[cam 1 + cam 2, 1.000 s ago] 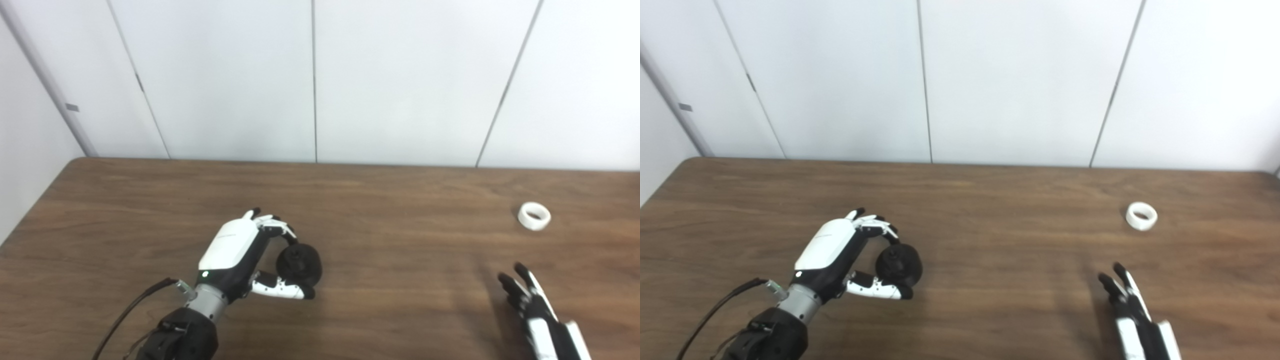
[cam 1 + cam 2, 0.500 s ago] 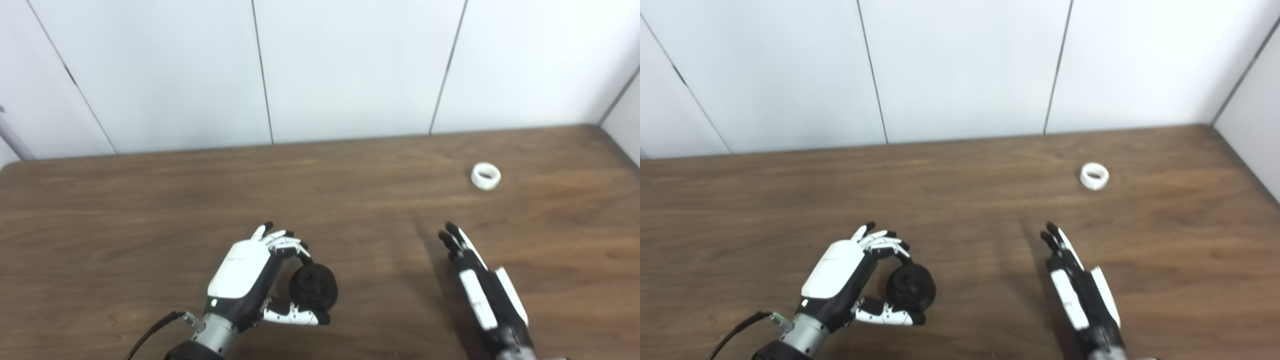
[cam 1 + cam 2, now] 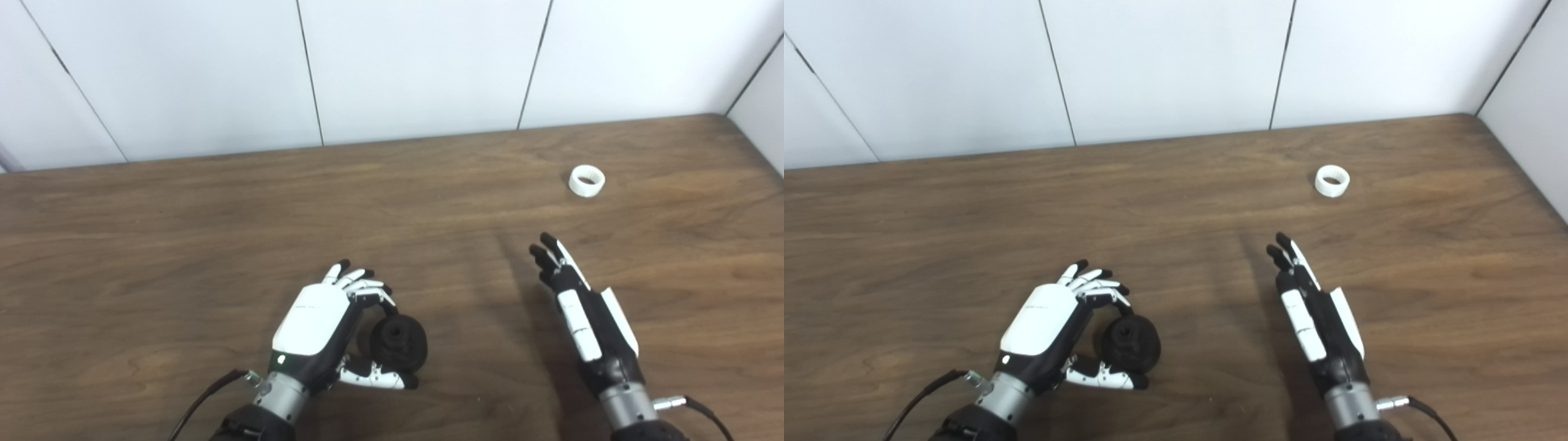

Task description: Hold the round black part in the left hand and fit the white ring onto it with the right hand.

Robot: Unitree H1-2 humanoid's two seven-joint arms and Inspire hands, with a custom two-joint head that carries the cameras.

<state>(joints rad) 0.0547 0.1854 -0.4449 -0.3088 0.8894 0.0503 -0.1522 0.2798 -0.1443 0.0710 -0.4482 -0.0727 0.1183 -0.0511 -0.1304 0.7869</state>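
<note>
White ring well beyond empty, straight-fingered right robot hand; left robot hand clasping black part.

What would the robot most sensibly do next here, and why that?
Probably reach the right hand forward and a little to the right, toward the small white ring. The left hand already grips the round black part, while the right hand is open and holds nothing, and the ring lies alone on the brown wooden table, beyond its fingertips.
</note>
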